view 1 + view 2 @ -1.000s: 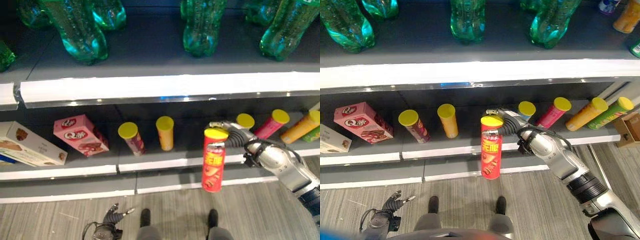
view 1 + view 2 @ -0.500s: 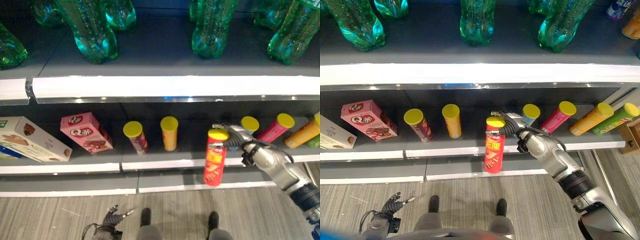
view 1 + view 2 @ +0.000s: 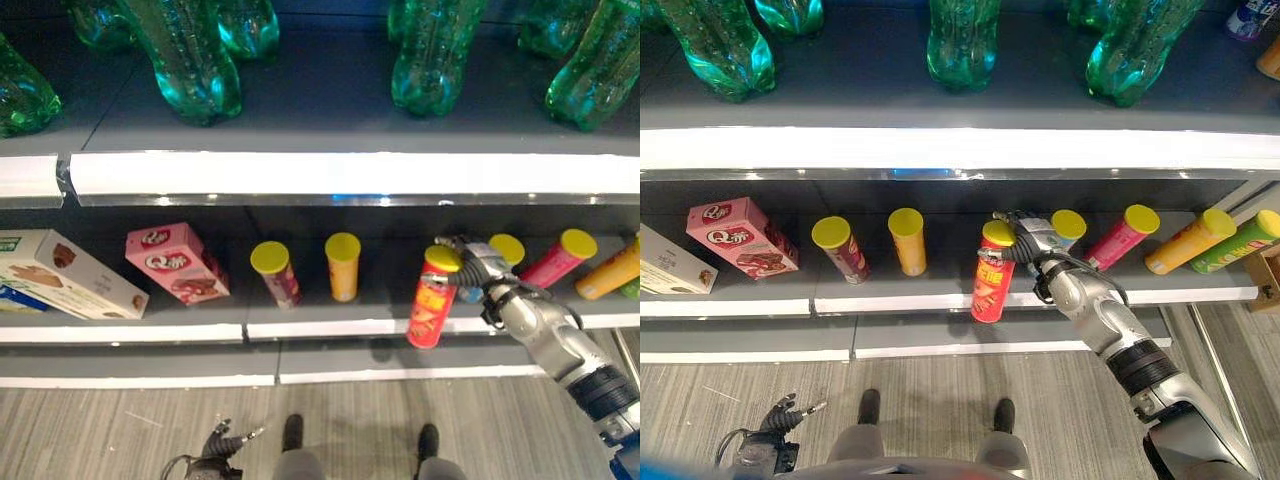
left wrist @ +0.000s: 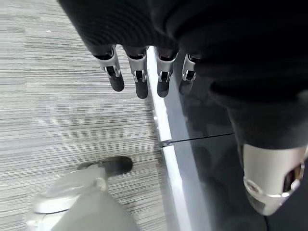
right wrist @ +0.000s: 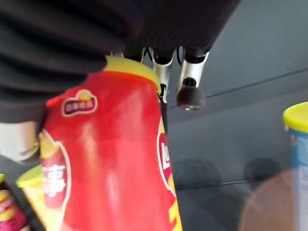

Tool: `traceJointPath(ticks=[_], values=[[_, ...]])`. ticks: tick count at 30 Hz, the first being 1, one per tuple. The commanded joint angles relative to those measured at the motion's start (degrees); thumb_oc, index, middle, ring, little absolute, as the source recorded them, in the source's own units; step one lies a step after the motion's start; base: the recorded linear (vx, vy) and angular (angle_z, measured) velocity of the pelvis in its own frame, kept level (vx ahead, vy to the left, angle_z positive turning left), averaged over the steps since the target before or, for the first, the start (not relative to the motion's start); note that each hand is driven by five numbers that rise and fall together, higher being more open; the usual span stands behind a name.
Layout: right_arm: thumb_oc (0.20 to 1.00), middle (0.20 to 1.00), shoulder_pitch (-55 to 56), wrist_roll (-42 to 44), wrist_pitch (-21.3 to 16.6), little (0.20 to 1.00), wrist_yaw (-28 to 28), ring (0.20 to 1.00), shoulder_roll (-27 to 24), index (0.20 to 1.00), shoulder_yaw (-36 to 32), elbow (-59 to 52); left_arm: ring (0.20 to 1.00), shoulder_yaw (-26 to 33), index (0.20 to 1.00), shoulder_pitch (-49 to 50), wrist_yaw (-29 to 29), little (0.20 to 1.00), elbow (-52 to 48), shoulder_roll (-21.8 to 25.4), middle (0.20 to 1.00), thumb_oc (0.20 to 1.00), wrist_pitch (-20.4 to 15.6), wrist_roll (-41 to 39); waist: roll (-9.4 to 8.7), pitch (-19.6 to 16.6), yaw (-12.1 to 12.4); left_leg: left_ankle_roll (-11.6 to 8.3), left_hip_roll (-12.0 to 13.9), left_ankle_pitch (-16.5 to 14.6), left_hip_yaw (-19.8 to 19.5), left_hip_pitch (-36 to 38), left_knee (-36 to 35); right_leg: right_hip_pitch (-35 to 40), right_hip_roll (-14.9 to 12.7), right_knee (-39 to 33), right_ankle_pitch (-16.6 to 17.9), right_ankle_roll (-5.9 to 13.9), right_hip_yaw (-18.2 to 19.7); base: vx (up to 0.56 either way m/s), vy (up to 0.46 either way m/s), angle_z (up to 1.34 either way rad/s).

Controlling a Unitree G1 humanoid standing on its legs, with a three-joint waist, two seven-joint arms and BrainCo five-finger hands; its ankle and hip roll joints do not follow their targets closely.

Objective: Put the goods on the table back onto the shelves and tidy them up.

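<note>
On the lower shelf [image 3: 330, 325], from the left, lie a pale box [image 3: 62, 290] and a pink box [image 3: 178, 264], both tilted. Next stand a dark red can [image 3: 276, 274] with a yellow lid and an orange-yellow can [image 3: 343, 267], near each other. Then comes the red can [image 3: 432, 299], leaning over the shelf's front edge, with the right robot hand [image 3: 1033, 240] curled round its yellow-lidded top. Just behind that hand stands a blue can [image 3: 1067, 228], and further right lie a pink can [image 3: 558, 258], an orange can [image 3: 612, 270] and a green can [image 3: 1238, 241]. Green bottles [image 3: 190, 60] fill the upper shelf. The left robot hand [image 4: 139, 72] hangs low over the floor [image 4: 57, 120], fingers relaxed and holding nothing.
</note>
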Motion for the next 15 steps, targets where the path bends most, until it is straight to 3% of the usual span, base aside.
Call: traceJointPath(ticks=[1, 15], values=[[0.200, 0.200, -7.34, -2.43, -0.26, 0.200, -4.89, 0.200, 1.35, 0.200, -3.54, -0.09, 1.000, -2.08, 1.000, -4.13, 2.00, 1.000, 3.51, 1.64, 1.000, 1.000, -0.31, 0.14, -1.25, 1.04, 1.35, 0.88, 1.90, -7.68, 2.26, 1.04, 5.58, 4.28, -5.54, 4.06, -7.22, 2.77, -2.48, 0.01, -0.005, 0.04], [0.200, 0.200, -9.85, -2.80, 0.77, 0.200, -9.12, 0.200, 3.35, 0.200, -4.20, -0.19, 1.000, -1.46, 1.000, -4.95, 3.58, 1.000, 7.46, 1.59, 1.000, 1.000, -0.02, -0.32, -2.12, 2.00, 2.48, 0.58, 2.70, -7.70, 1.29, -0.89, 6.50, 3.46, -4.92, 3.72, -7.55, 2.43, -2.76, 0.00, -0.003, 0.03]])
